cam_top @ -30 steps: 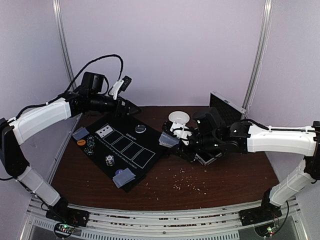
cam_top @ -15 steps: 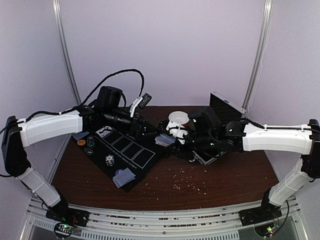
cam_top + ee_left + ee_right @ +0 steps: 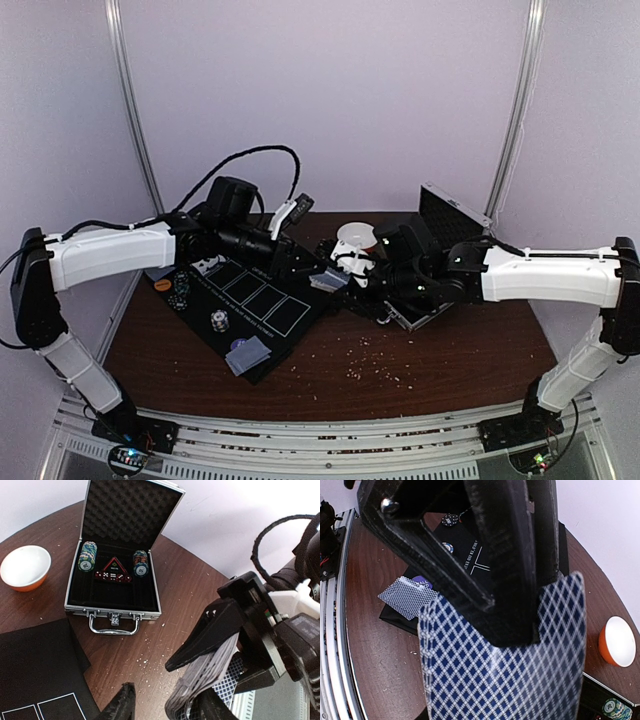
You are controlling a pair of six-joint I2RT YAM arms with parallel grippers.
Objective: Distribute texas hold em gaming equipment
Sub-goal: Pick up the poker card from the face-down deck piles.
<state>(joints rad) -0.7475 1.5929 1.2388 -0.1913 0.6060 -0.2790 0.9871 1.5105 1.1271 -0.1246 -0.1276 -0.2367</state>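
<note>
My right gripper (image 3: 340, 277) is shut on a deck of blue-diamond-backed playing cards (image 3: 505, 675), held above the table by the mat's right corner. My left gripper (image 3: 167, 707) is open and sits just left of that deck (image 3: 202, 677), the deck's edge close to its right finger. On the black mat (image 3: 262, 305) lie face-down cards with a purple disc (image 3: 248, 352), a chip stack (image 3: 217, 320), a second chip stack (image 3: 180, 292) and face-up cards (image 3: 207, 265). An orange disc (image 3: 162, 285) and more cards (image 3: 160, 267) lie on its left end.
The open silver case (image 3: 115, 611) holds two chip stacks (image 3: 88, 556) and red dice (image 3: 113, 575). A white bowl with an orange rim (image 3: 26, 566) stands to its left. Crumbs are scattered over the brown table (image 3: 400, 370). Both arms meet over the table's middle.
My left arm has swung right from the mat's back-left corner to the deck in my right gripper. The right gripper has shifted slightly left, still holding the deck.
</note>
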